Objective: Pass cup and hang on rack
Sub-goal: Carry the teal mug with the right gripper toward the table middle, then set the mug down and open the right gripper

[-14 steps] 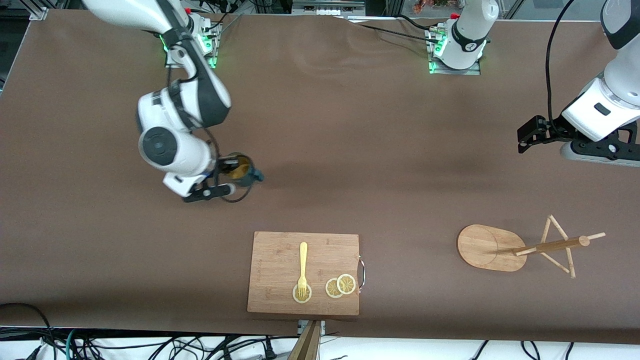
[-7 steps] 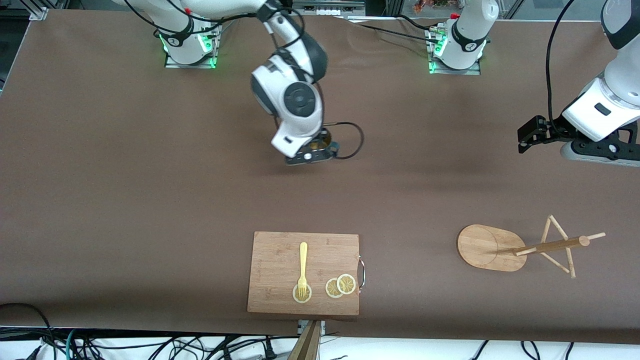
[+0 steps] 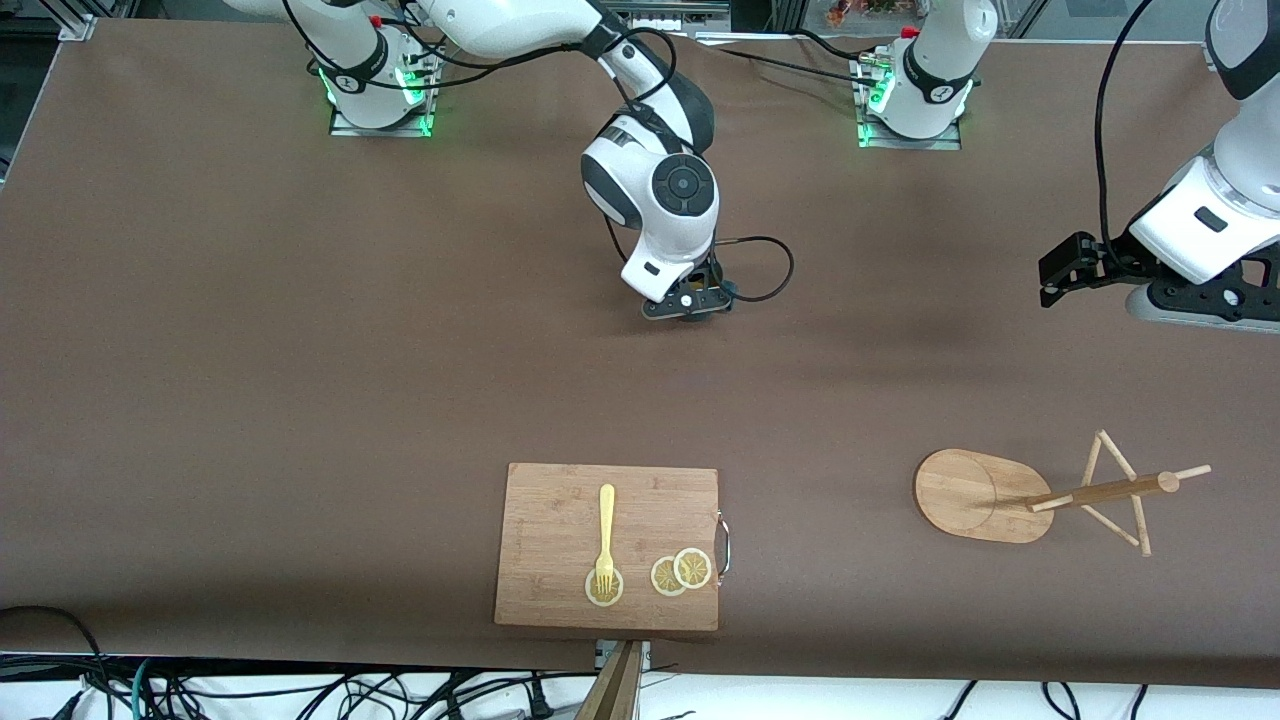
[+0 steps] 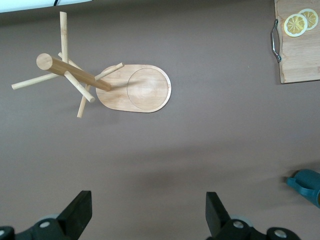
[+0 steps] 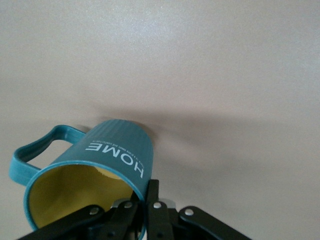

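Observation:
The dark teal cup [image 5: 112,152] has a ribbed wall, a yellow inside and white lettering. My right gripper [image 5: 148,202] is shut on its rim, one finger inside and one outside. In the front view the right gripper [image 3: 690,300] is over the middle of the table and the wrist hides nearly all of the cup. The cup's handle [image 4: 306,183] shows in the left wrist view. The bamboo rack [image 3: 975,495] stands toward the left arm's end, with its pole and pegs [image 3: 1105,490]; it also shows in the left wrist view [image 4: 145,90]. My left gripper [image 3: 1050,280] is open and empty [image 4: 149,212] and waits over the table's left-arm end.
A bamboo cutting board [image 3: 560,510] with a metal handle lies near the front edge. It carries a yellow fork [image 3: 605,535] and lemon slices [image 3: 682,571]. A black cable [image 3: 765,270] loops beside the right wrist.
My right arm has carried the cup from the right arm's end of the table to its middle, toward the left arm. The left arm has barely moved.

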`<action>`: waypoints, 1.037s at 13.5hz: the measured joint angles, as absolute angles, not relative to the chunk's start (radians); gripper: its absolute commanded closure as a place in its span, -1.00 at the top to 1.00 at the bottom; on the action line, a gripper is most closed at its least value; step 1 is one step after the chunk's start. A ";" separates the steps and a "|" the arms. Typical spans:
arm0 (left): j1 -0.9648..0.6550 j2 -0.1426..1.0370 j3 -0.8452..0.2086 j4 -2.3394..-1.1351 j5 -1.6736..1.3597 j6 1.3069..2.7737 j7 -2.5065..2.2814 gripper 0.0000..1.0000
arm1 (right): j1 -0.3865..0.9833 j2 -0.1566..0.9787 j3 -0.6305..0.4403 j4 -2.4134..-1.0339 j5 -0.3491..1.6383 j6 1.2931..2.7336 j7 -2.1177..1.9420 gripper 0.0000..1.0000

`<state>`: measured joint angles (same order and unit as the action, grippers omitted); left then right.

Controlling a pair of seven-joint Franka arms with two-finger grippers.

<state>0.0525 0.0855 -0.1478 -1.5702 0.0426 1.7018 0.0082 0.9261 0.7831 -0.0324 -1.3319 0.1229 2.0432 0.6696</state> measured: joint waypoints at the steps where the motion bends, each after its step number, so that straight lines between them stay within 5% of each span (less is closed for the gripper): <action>1: 0.052 0.085 -0.148 -1.570 0.043 1.702 0.008 1.00 | 0.928 0.784 -0.033 -1.332 0.123 2.043 0.670 -0.94; 4: 0.049 0.085 -0.156 -1.570 0.043 1.702 0.008 1.00 | 0.938 0.796 -0.033 -1.332 0.123 2.053 0.670 -0.94; 8: 0.052 0.086 -0.154 -1.570 0.043 1.701 0.008 1.00 | 0.943 0.803 -0.037 -1.329 0.123 2.056 0.671 -0.37; 14: 0.048 0.089 -0.156 -1.570 0.043 1.694 0.008 1.00 | 0.943 0.778 -0.050 -1.283 0.123 1.986 0.708 -0.12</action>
